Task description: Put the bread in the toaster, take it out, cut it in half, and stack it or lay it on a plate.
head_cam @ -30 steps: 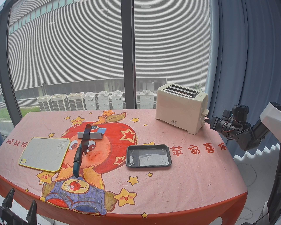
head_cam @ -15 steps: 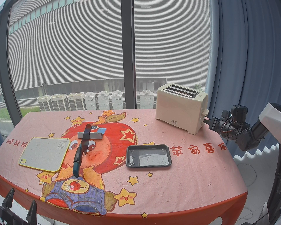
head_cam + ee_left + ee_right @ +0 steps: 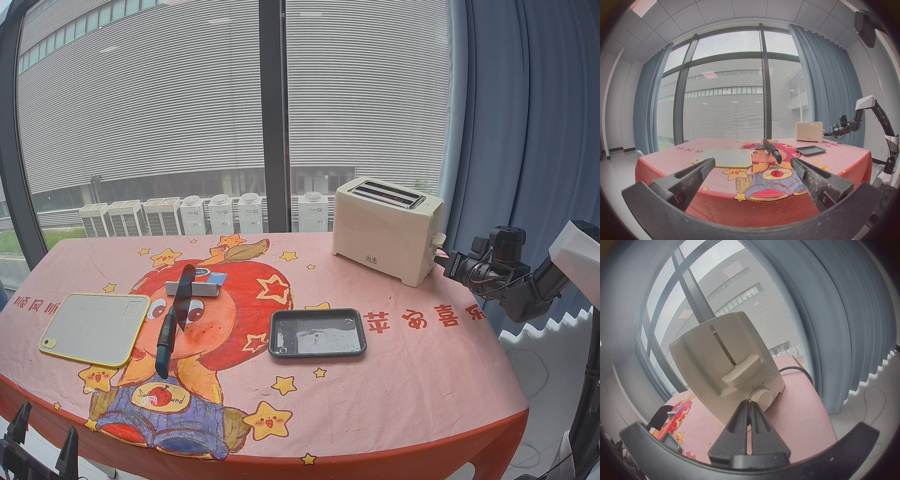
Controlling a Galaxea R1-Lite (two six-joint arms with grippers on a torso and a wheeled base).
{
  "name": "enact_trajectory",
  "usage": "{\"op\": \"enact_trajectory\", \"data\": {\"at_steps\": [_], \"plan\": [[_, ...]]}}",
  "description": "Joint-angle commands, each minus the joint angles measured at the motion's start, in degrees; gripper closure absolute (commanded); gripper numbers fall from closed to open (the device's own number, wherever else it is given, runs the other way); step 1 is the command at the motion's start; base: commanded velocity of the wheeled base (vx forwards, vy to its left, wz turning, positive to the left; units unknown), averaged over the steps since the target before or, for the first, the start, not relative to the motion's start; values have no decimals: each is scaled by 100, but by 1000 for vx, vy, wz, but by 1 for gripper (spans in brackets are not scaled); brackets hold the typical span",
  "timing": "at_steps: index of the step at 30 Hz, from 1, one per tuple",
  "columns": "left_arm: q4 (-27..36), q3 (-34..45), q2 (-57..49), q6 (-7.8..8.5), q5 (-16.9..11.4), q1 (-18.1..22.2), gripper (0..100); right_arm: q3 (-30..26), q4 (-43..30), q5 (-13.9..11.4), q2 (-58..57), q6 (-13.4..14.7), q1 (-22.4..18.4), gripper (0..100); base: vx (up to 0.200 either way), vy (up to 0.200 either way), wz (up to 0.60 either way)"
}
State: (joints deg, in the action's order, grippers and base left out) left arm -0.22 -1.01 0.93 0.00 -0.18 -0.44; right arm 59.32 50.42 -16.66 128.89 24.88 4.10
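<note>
One pinched right gripper (image 3: 440, 257) beside toaster (image 3: 382, 230)

Table (image 3: 406, 375): toaster (image 3: 385, 228), tray (image 3: 317, 333), board (image 3: 95, 328), knife (image 3: 172, 319)

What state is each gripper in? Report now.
Left gripper: open, empty.
Right gripper: shut, empty, tips by the cream plastic toaster's round dial.

You can't see inside the cream two-slot toaster (image 3: 382, 236); bottom edge of head view crops left gripper (image 3: 49, 419).
</note>
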Motion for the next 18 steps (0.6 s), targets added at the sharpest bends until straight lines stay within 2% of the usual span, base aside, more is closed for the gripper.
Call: {"op": "enact_trajectory", "data": {"at_steps": [1, 18], "plan": [[-4, 101, -93, 0, 1, 0, 0, 1, 3, -3, 40, -1, 3, 100, 0, 0, 0], [-4, 101, -93, 0, 1, 0, 0, -17, -6, -3, 40, -1, 21, 100, 0, 0, 0]]}}
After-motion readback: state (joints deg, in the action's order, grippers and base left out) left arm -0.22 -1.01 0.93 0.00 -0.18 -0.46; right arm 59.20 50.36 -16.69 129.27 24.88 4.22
